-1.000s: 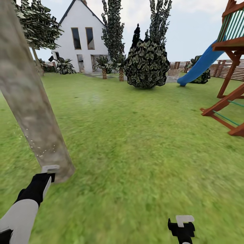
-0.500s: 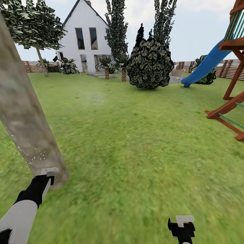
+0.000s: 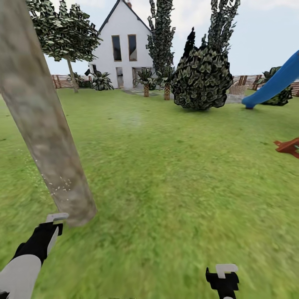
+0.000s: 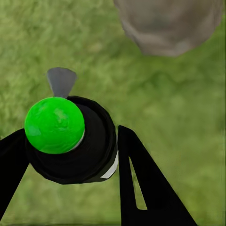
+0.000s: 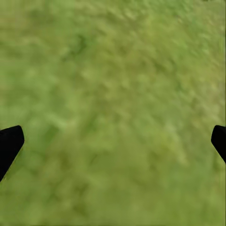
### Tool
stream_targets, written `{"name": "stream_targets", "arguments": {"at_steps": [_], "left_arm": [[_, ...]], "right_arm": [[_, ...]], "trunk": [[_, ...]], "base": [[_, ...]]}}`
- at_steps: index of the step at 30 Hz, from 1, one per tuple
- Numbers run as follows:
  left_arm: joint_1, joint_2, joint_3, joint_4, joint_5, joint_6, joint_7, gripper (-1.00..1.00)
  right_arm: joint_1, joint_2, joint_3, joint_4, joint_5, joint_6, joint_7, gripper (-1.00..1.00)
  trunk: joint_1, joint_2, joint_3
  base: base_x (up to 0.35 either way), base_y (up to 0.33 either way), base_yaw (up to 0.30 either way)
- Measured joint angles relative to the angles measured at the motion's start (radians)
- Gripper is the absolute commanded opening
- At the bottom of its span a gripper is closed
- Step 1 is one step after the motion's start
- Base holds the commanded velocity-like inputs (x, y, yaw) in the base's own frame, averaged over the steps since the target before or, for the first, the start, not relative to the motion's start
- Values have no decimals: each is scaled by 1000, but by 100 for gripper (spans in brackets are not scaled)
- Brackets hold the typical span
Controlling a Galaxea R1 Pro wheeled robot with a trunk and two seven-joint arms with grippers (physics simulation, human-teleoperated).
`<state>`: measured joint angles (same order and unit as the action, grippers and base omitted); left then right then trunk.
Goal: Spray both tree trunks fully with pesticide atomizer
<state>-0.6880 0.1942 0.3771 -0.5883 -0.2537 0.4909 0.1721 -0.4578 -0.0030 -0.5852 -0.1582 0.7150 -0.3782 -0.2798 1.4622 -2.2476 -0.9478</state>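
1. The atomizer sits clamped between the two black fingers of the left gripper; from the left wrist camera it is a dark round bottle with a bright green ball on top and a small grey nozzle tab sticking out.
2. In the head view the left gripper hangs low at the left, just beside the foot of the near trunk.
3. That trunk is pale, mottled grey-brown, and leans across the left of the head view. A scatter of whitish specks shows on its lower part.
4. The right gripper is low at the right over bare grass, grasping nothing; in the right wrist view its finger tips stand wide apart.
5. Farther off, a second tree with a thin trunk stands near the fence.
6. Beyond are the white house, a big dark shrub, and a blue slide at the right.
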Motion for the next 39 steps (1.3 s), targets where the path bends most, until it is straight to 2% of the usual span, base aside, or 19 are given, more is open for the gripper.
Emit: {"name": "stream_targets", "arguments": {"at_steps": [2, 5, 8, 14, 15, 16, 20, 22, 23, 24, 25, 28, 29, 32, 34, 36, 38, 39], "left_arm": [[0, 0, 0, 0, 0, 0, 0, -100], [0, -17, 0, 2, 3, -4, -1, -100], [1, -25, -2, 11, 1, -91, 0, -100], [1, -32, -3, 15, 2, -111, 0, -100], [1, -56, -6, 14, 7, -113, -2, -100], [1, -65, -6, 12, 2, -113, -2, -100], [-16, -84, -16, -3, 0, -99, -16, -100], [-59, -99, -30, -3, -5, -70, -21, -100], [-92, -94, -70, -4, -6, -5, -48, -100], [-118, -85, -90, -6, -11, 31, -92, -100], [-134, -55, -98, -14, -24, 50, -147, -100], [-143, 48, -103, -33, -17, 59, -222, -100], [-144, 61, -105, -45, -6, 60, -255, -100], [-144, 52, -108, -100, -2, 68, -282, -100], [-162, 49, -118, -121, -4, 99, -287, -100], [-199, 73, -127, -123, -12, 118, -307, -100], [-211, 112, -130, -120, -10, 123, -349, -100], [-211, 113, -136, -122, -3, 124, -369, -100]], "right_arm": [[0, 0, 0, 0, 0, 0, 0, 100], [0, 0, 0, 0, 0, 0, 0, 100], [0, 0, 0, 0, 0, 0, 0, 100], [0, 0, 0, 0, 0, 0, 0, 100], [0, -1, 0, -1, 0, 0, 0, 100], [0, -1, -1, -1, 0, 0, 0, 100], [0, -2, 0, -2, 0, 0, 0, 100], [0, -2, -1, -2, 0, 0, 0, 100], [0, -3, -1, -2, 0, 0, 0, 100], [0, -3, -1, -2, 0, 0, 0, 100], [0, -3, 0, -2, 1, 0, 1, 100], [0, -3, 1, -2, 3, 1, 1, 100], [0, -3, 1, -2, 3, 1, 1, 100], [0, -2, 1, -2, 3, 2, 1, 100], [0, -3, 1, -1, 3, 2, 1, 100], [0, -3, 1, -2, 3, 2, 1, 100], [0, -2, 1, -2, 2, 2, 1, 100], [0, -2, 1, -2, 2, 2, 1, 100]], "trunk": [[0, 0, 0], [0, 0, 0], [0, 0, 0], [0, 0, 0], [0, 0, 0], [0, 0, 0], [0, 0, 0], [0, 0, 0], [0, 0, 0], [0, 0, 0], [0, 0, 0], [0, 0, 0], [0, 0, 0], [0, 0, 0], [0, 0, 0], [0, 0, 0], [0, 0, 0], [0, 0, 0]], "base": [[0, 0, 278], [0, 0, 278], [120, -64, 276], [160, -185, 173], [-54, -132, 8], [-28, -67, 99], [-4, -10, 219], [0, -1, 51], [0, 0, 10], [0, 0, 3], [0, 0, 2], [0, 0, 0], [0, 0, 0], [0, 0, 0], [0, 0, 0], [0, 0, 0], [0, 0, 0], [0, 0, 58]]}}
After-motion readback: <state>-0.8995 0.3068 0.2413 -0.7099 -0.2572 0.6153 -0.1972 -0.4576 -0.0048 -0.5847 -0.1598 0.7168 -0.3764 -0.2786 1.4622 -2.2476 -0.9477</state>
